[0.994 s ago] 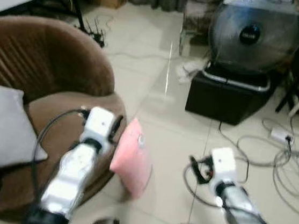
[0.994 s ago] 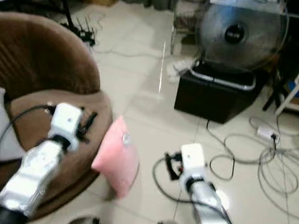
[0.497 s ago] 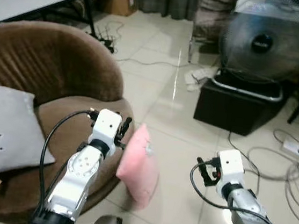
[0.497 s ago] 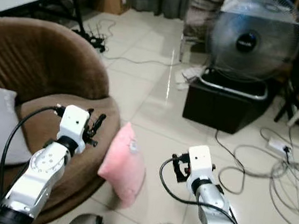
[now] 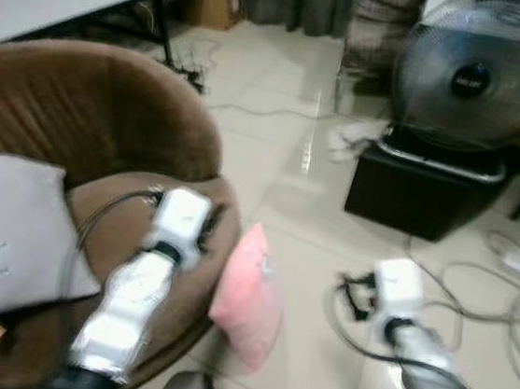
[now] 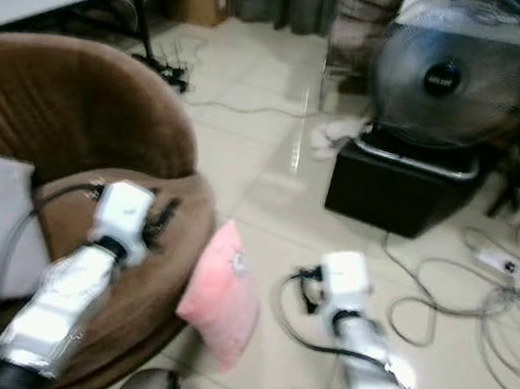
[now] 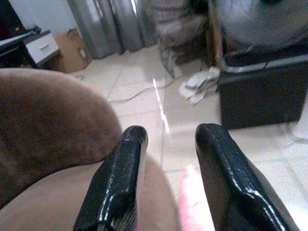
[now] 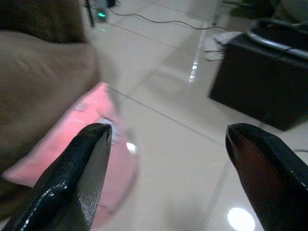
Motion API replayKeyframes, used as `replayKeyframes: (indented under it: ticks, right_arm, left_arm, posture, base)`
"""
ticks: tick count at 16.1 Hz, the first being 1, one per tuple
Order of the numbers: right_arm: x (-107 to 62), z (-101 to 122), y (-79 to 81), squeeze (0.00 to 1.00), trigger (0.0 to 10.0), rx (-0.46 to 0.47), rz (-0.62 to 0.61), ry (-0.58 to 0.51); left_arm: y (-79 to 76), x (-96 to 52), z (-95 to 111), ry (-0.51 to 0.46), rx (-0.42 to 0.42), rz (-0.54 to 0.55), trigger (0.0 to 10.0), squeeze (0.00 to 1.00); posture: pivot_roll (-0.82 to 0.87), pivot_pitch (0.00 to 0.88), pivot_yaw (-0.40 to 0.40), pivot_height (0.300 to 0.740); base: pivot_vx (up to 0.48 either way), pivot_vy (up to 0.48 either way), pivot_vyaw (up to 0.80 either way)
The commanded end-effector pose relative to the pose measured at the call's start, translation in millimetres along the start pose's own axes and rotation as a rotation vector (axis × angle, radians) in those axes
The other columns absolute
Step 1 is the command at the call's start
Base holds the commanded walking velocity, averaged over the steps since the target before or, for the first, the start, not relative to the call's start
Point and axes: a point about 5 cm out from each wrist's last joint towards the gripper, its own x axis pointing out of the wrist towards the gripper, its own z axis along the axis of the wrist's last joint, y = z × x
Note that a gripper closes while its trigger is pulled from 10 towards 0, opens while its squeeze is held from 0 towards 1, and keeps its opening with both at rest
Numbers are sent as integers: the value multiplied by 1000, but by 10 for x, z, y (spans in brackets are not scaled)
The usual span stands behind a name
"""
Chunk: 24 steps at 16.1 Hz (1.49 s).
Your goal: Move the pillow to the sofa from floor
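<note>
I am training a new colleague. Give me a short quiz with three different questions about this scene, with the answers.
1. True or false: the soft pink pillow lies on the seat of the round brown sofa.
2. Which pillow is already on the sofa? A) grey square pillow B) blue pillow C) none
3. Fill in: the right gripper has its fingers ____, to the right of the pink pillow.

Key
1. False: it stands on the tiled floor, leaning against the sofa's edge.
2. A
3. open
</note>
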Motion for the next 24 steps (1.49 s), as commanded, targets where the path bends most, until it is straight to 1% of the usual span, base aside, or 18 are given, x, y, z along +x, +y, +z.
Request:
replayKeyframes:
  ticks: [1,2,3,6,13,15,16,18,20,23,24]
  right_arm:
    - [-13,8,-71,0,10000,-5,-16,3]
    - [-13,6,-75,0,10000,-7,-17,4]
    - [-15,5,-80,0,10000,-10,-19,3]
    - [-8,12,-78,0,10000,-16,-20,2]
    - [-3,11,-81,0,10000,-22,-13,0]
    - [-3,9,-77,0,10000,-25,-10,2]
    - [-3,9,-77,0,10000,-26,-9,2]
    - [-8,7,-81,0,10000,-27,-7,3]
    - [-17,11,-95,0,10000,-28,-4,5]
    - [-15,35,-108,0,10000,-46,18,11]
    - [-19,31,-114,0,10000,-46,20,14]
  left_arm:
    - [-38,37,56,-20,-3,-11,10000,0]
    - [-42,38,57,-21,-3,-12,10000,0]
    - [-45,37,57,-21,-2,-13,10000,0]
    - [-50,43,50,-18,-10,-12,10000,0]
    - [-72,50,50,-14,22,-14,10000,0]
    - [-80,53,48,-15,25,-16,10000,0]
    - [-80,54,36,-12,-31,-7,10000,0]
    - [-64,58,23,6,-8,3,10000,0]
    - [-53,69,-2,22,-2,18,10000,0]
    - [-9,99,-124,107,1,83,10000,0]
    - [14,96,-138,110,9,104,10000,0]
  posture:
    - [-46,0,86,653]
    - [-46,0,86,653]
    - [-46,0,86,653]
    - [-47,0,86,653]
    - [-49,0,84,653]
    - [-52,0,83,653]
    - [-52,0,83,653]
    - [-52,0,83,653]
    - [-57,0,73,653]
    - [-53,0,47,653]
    - [-51,0,45,653]
  base:
    - [334,0,-781]
    - [334,0,-775]
    - [326,0,0]
    - [0,0,0]
    - [0,0,0]
    - [0,-424,0]
    - [0,0,0]
    - [0,0,0]
    - [0,0,0]
    - [0,0,0]
    - [0,0,0]
